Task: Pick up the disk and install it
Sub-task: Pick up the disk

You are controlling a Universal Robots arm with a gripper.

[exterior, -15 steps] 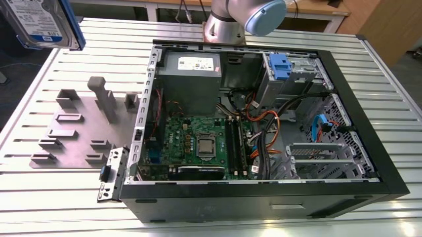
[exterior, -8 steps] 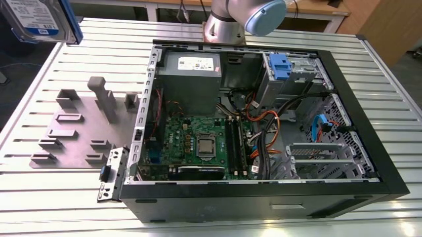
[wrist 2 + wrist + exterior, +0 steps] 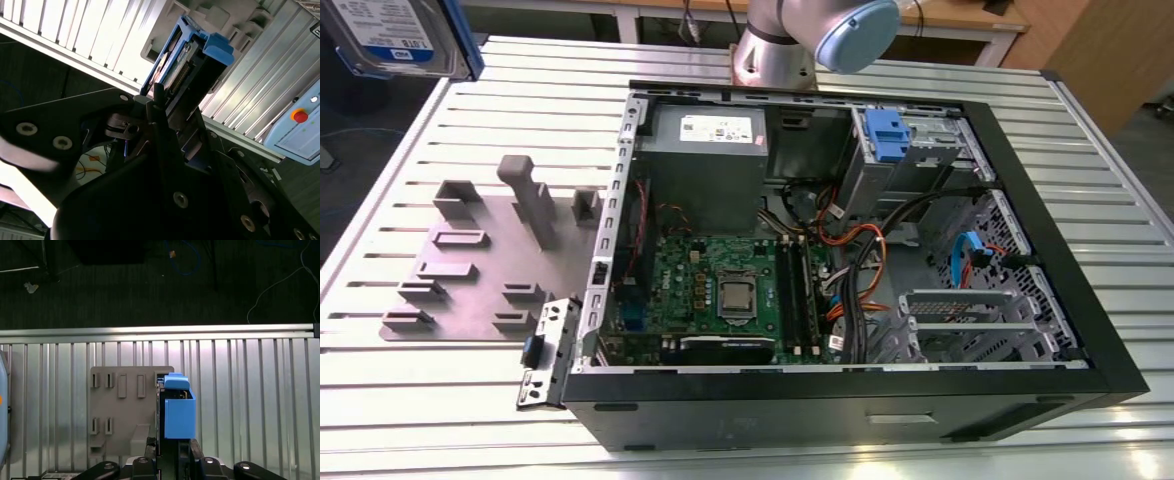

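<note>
We see the gripper (image 3: 170, 446) clamped on the disk (image 3: 179, 415), held above the slatted table (image 3: 250, 390) beside the grey fixture plate (image 3: 120, 410).

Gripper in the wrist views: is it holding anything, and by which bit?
Yes. In both wrist views the gripper holds the disk, its fingers pinching the end nearest the wrist; the far end sticks out free.

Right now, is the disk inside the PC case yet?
No. In the exterior view the disk is at the view's upper left corner, well outside the open computer case.
</note>
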